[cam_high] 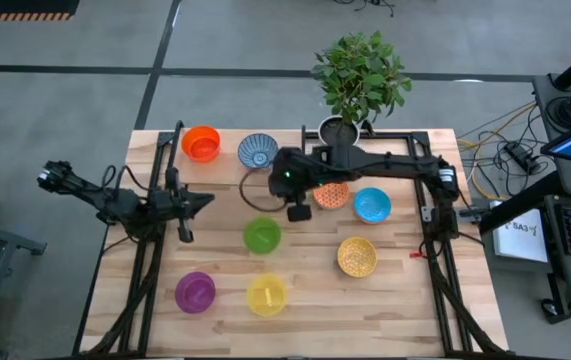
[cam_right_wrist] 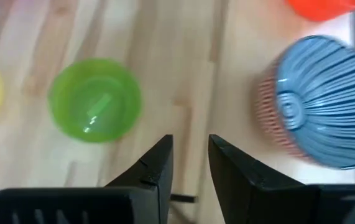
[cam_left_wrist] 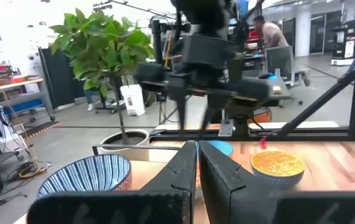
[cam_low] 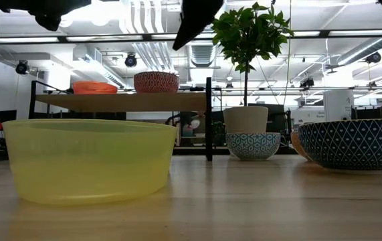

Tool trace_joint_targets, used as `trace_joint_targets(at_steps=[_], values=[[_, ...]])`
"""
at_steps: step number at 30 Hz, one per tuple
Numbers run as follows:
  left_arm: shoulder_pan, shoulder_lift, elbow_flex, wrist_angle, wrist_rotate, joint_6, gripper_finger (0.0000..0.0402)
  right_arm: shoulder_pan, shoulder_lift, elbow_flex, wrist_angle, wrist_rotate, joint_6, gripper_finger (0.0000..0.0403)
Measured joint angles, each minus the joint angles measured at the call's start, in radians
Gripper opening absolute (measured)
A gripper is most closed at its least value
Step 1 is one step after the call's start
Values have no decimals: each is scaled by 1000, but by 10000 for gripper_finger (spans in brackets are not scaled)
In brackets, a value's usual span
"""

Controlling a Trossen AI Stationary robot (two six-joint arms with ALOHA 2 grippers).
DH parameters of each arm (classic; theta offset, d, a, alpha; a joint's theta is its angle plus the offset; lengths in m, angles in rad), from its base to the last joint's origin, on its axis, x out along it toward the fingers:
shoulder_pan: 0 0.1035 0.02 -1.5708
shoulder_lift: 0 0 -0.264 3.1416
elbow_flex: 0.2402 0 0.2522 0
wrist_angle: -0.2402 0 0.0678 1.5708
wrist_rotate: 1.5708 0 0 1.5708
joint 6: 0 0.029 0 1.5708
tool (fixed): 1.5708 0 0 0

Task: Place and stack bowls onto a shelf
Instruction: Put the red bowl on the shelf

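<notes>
- Both arms are dark, nearly black, built of slim links with chunky joint housings.
- The right arm's wrist housing (cam_high: 287, 175) carries a small green light.
- The right gripper's fingers (cam_right_wrist: 155, 171) are matte black, tapering wedges.
- The left gripper's fingers (cam_left_wrist: 180, 168) are likewise flat black blades.

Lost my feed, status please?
Right gripper empty, jaws apart, above table beside green bowl. Left gripper shut, idle. Two bowls on shelf.

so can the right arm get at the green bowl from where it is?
Probably yes. The right end effector hangs empty above bare table, its fingers slightly apart, and the green bowl lies close by, uncovered, with nothing stacked in it or standing between them.
</notes>
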Motion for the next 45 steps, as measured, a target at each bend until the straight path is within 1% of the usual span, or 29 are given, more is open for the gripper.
trace_joint_targets(at_steps=[3, 6, 9, 14, 18, 23, 25, 27, 31, 37, 39, 45], values=[[0, 14, 0, 0, 0, 0, 1, 38, -39, -78, 17, -3, 29, 73], [0, 31, 0, 6, -12, -1, 1, 77, -92, -195, 74, -3, 65, 61], [7, 51, 0, 15, -36, -3, 1, 114, -163, -347, 180, -3, 100, 50], [48, 99, 0, 16, -42, -44, 0, 172, -318, -622, 415, -1, 170, 37], [111, 160, 0, 17, -31, -107, 0, 204, -438, -822, 612, 0, 169, 33], [240, 283, 0, 17, 72, -235, 0, 205, -575, -1025, 849, 1, 120, 33], [294, 333, 2, 15, 81, -282, 0, 198, -618, -1085, 917, 1, 96, 33], [347, 382, 20, -13, 92, -320, 0, 193, -659, -1126, 951, 1, 80, 33], [428, 461, 105, -146, 140, -357, 0, 190, -721, -1180, 992, 1, 63, 33], [508, 568, 238, -288, 136, -331, 0, 190, -764, -1188, 990, 0, 53, 33], [528, 605, 266, -302, 118, -326, 0, 190, -770, -1189, 987, 0, 50, 33], [566, 700, 329, -304, 113, -295, 0, 190, -770, -1189, 980, 0, 50, 33]])
